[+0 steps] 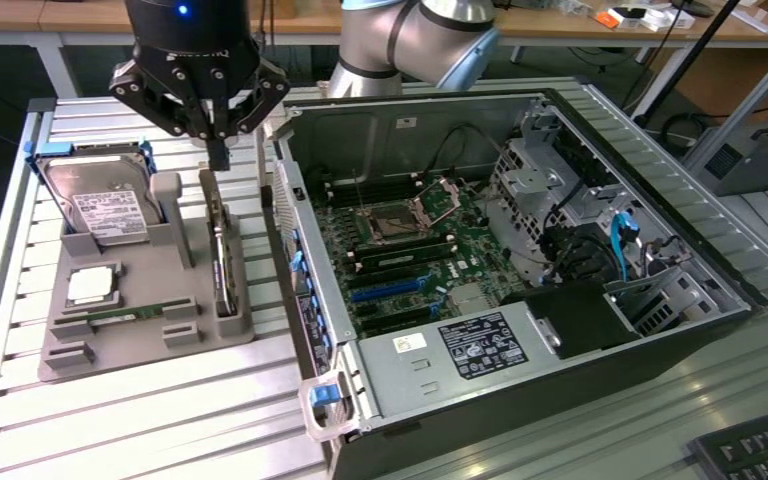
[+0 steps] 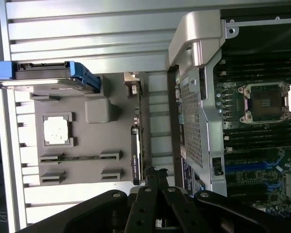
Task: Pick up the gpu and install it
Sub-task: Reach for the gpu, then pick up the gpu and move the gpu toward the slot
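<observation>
The gpu (image 1: 224,250) stands on its edge in a slot of the grey holder (image 1: 144,345), a thin card with a silver bracket at its far end. In the wrist view the gpu (image 2: 137,145) shows edge-on as a narrow dark strip. My gripper (image 1: 219,152) hangs just above the card's far end, fingers shut together with nothing between them. From the wrist camera, the gripper (image 2: 153,175) sits close to one end of the card. The open computer case (image 1: 411,120) lies to the exterior view's right of the holder, its motherboard (image 1: 404,240) exposed.
The holder also carries a silver hard drive (image 1: 107,205) in a blue caddy, a CPU (image 1: 91,285) and a RAM stick (image 1: 124,315). Blue expansion slots (image 1: 391,290) sit on the motherboard. The case's perforated rear wall (image 2: 194,126) rises beside the card. A keyboard (image 1: 758,450) lies at the front right.
</observation>
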Controlling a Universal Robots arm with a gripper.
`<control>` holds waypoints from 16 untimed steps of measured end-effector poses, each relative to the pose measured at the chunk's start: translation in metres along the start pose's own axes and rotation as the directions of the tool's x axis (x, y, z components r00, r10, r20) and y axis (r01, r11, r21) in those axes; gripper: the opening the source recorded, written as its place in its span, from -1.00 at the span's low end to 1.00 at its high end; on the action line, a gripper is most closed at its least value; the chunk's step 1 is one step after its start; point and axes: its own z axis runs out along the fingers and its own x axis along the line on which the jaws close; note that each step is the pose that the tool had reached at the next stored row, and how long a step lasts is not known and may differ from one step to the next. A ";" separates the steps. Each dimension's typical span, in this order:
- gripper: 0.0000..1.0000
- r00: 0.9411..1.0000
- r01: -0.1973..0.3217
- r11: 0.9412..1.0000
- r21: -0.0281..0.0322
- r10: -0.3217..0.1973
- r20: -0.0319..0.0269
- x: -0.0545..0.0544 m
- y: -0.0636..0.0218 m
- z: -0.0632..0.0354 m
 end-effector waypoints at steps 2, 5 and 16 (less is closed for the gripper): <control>-0.79 1.000 0.000 1.000 0.000 0.000 0.000 0.001 -0.0001 0.0000; -0.79 1.000 0.000 1.000 0.000 0.000 0.000 0.001 -0.0001 -0.0001; -0.77 1.000 0.000 1.000 0.000 0.000 0.000 0.001 -0.0003 0.0000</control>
